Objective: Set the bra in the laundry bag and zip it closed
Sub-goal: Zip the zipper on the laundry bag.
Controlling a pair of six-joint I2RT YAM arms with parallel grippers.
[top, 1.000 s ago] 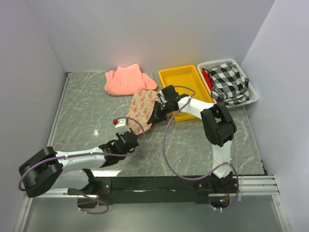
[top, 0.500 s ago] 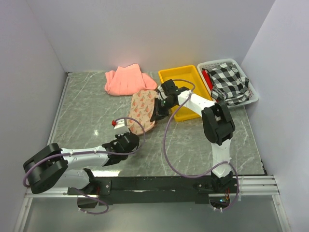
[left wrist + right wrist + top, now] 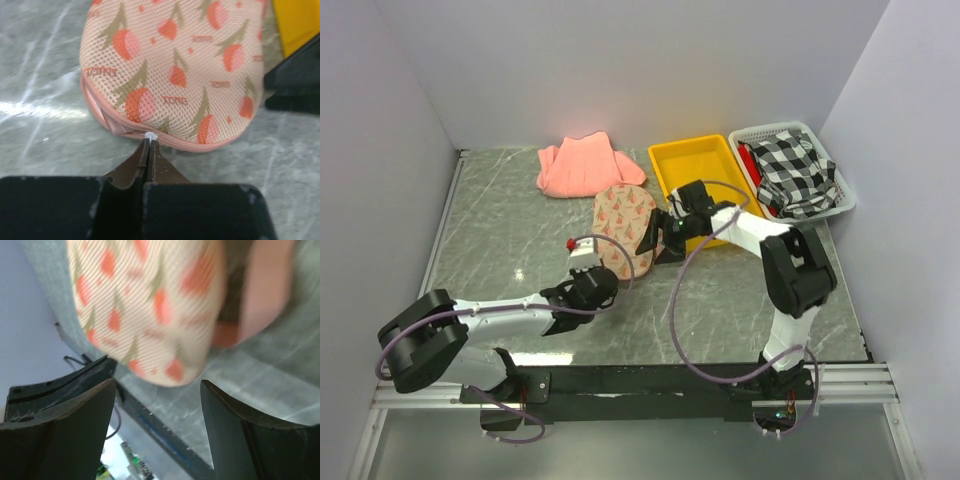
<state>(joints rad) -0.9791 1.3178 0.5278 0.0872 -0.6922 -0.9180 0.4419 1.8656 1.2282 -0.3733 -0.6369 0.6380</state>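
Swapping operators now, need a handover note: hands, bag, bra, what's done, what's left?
Left hand: shut on the small white zip pull at the near edge of the laundry bag.
Right hand: open, holding nothing, at the bag's right side.
Bag: lying flat on the table.
Bra: not in view; probably already inside the bag.
Done: the zip looks partly closed along the near edge in the left wrist view.
Left: pull the zip shut the rest of the way round, then release the pull and back both arms off.
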